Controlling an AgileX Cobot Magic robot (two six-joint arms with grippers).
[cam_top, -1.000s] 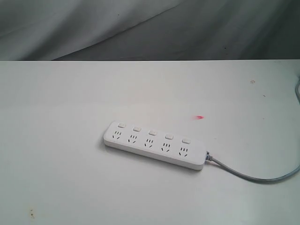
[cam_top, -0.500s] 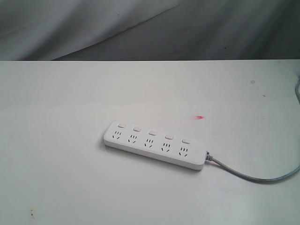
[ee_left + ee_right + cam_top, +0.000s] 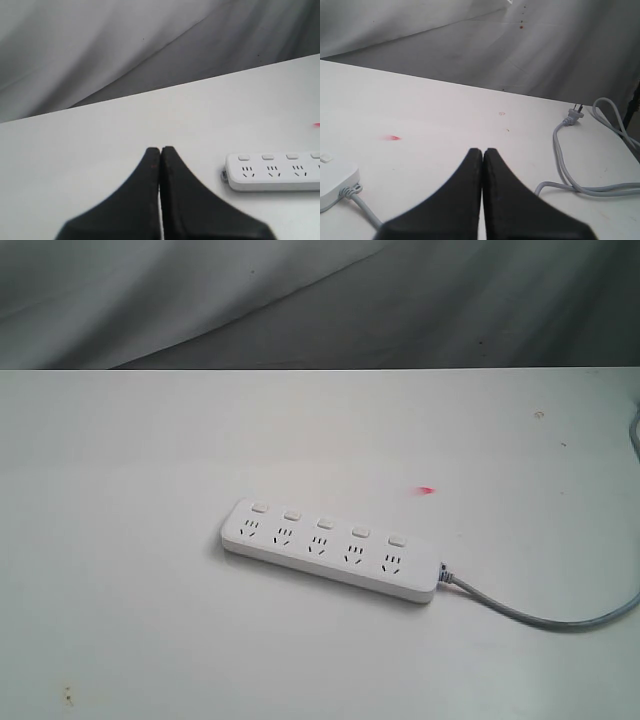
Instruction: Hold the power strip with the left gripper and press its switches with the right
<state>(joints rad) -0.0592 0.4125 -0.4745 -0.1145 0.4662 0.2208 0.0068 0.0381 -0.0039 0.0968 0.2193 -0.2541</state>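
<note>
The power strip (image 3: 330, 550) lies flat near the middle of the white table (image 3: 150, 460), grey cord (image 3: 540, 615) trailing right, untouched by the left gripper (image 3: 160, 150) and right gripper (image 3: 482, 151), each with jaws pressed together on nothing.

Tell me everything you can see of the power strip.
The power strip is a long, flat white bar, apparently plastic, with rounded ends. It has five outlets, each with a small square switch above it. It lies flat, face up, diagonal on the white table. A grey cord leaves its right end. Only the table touches it.
</note>
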